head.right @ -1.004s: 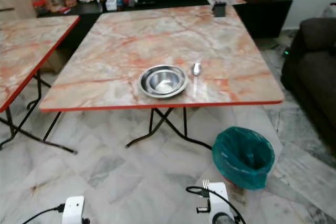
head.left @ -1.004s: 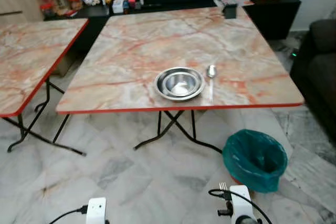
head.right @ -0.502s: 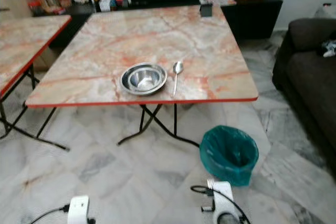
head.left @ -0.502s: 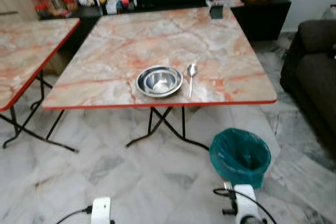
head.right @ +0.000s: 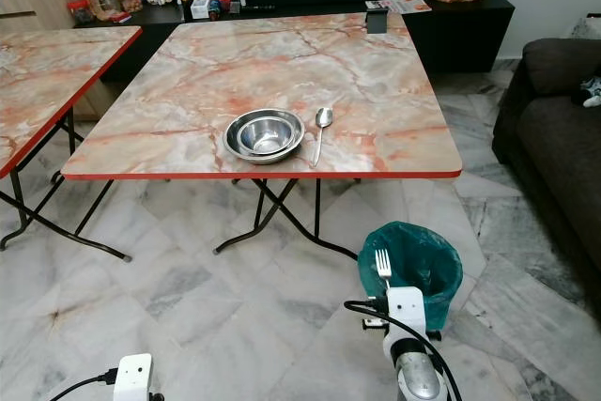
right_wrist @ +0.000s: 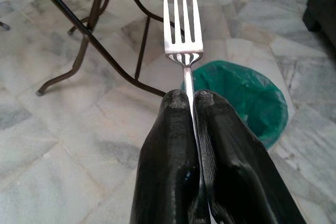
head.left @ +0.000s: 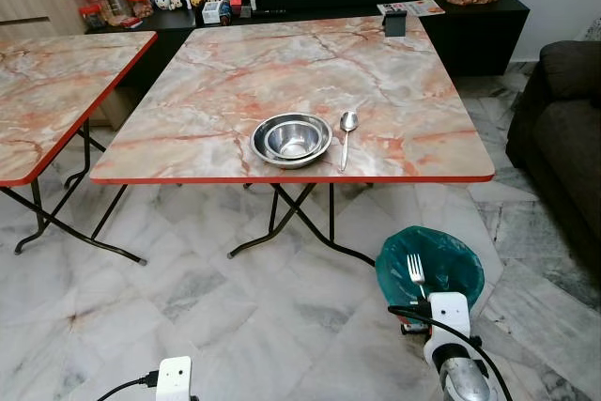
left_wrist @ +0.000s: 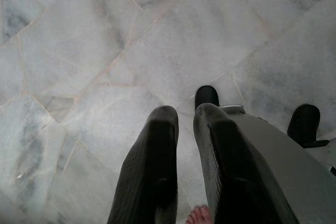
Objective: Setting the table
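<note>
In the left eye view, a square folding table with a pink-orange marble-pattern top and red edge fills the upper middle of the frame; near its front edge, just right of centre, sit nested round stainless steel bowls, and just beside them to the right lies a silver metal spoon, its long axis running front to back with the bowl end away from the camera. At the lower right, the right gripper holds a silver four-tined fork upright, tines up, in front of a round bin lined with a green plastic bag. The table setting therefore lies up and to the left of the fork, well apart from it and higher, and I judge the right arm to be the nearer one for placing it. The white wrist housing of the left arm peeks in at the bottom edge, its fingers cut off there. The right eye view repeats this scene, with a dark sofa at the right edge. In the left wrist view, the left gripper hangs over pale marble floor tiles, its two black fingers nearly pressed together and holding nothing. In the right wrist view, two black fingers pinch the fork's handle just below the tines; the rest of the handle shows as a thin strip between them, with black table legs behind.
</note>
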Controlling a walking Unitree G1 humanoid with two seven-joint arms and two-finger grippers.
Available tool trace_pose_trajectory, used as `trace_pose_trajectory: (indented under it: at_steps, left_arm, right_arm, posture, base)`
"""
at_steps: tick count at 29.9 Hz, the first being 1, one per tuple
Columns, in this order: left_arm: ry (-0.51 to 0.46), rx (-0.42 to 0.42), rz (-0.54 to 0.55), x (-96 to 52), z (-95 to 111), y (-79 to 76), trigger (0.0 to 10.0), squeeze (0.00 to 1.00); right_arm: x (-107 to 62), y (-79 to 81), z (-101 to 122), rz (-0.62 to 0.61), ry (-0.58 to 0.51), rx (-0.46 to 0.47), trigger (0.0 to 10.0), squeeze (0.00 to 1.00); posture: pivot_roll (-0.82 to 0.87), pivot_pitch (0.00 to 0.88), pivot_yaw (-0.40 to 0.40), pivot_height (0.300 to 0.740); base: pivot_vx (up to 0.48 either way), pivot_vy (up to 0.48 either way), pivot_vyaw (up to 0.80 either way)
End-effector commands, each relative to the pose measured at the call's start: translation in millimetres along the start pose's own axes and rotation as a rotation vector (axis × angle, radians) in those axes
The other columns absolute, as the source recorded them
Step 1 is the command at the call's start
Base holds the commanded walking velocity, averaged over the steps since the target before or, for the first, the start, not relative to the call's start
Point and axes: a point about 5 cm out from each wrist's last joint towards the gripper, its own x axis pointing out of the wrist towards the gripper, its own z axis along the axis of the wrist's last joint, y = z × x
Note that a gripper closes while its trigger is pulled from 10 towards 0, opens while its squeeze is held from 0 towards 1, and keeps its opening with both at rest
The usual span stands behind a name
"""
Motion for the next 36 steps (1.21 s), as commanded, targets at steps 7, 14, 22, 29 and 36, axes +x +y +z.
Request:
trace_pose_trajectory:
  at_steps: [7, 14, 22, 29, 36]
  left_arm:
    - [-0.007, 0.001, -0.01, 0.3, 1.8, -0.1, 10.0, 0.0]
    - [-0.007, 0.007, -0.007, 0.0, 1.1, 1.6, 10.0, 0.0]
    - [-0.026, -0.006, -0.014, 1.3, 7.7, -1.2, 10.0, 0.0]
    - [-0.033, -0.011, -0.016, 1.6, 9.7, -2.1, 10.0, 0.0]
    - [-0.038, -0.021, -0.013, 1.6, 10.2, -2.0, 10.0, 0.0]
  right_arm:
    - [-15.0, 11.5, 27.0, 0.12, -0.261, -0.106, 10.0, 0.0]
    - [-6.4, 11.8, 68.1, 0.097, -0.42, -0.184, 10.0, 0.0]
    - [16.2, 22.9, 133.2, 0.073, -0.558, -0.038, 10.0, 0.0]
    - [33.0, 34.2, 185.3, 0.058, -0.648, 0.126, 10.0, 0.0]
    - [32.0, 41.0, 199.5, 0.083, -0.665, 0.189, 10.0, 0.0]
  posture:
    - [-0.08, 0.062, 0.081, 0.74]
    - [-0.09, 0.06, 0.084, 0.74]
    - [-0.08, 0.046, 0.09, 0.74]
    - [-0.07, 0.04, 0.092, 0.74]
    - [-0.07, 0.036, 0.083, 0.74]
  base:
    - [0.0, 0.0, 0.0]
    - [0.0, 0.0, 0.0]
    - [0.0, 0.0, 0.0]
    - [0.0, 0.0, 0.0]
    - [0.0, 0.0, 0.0]
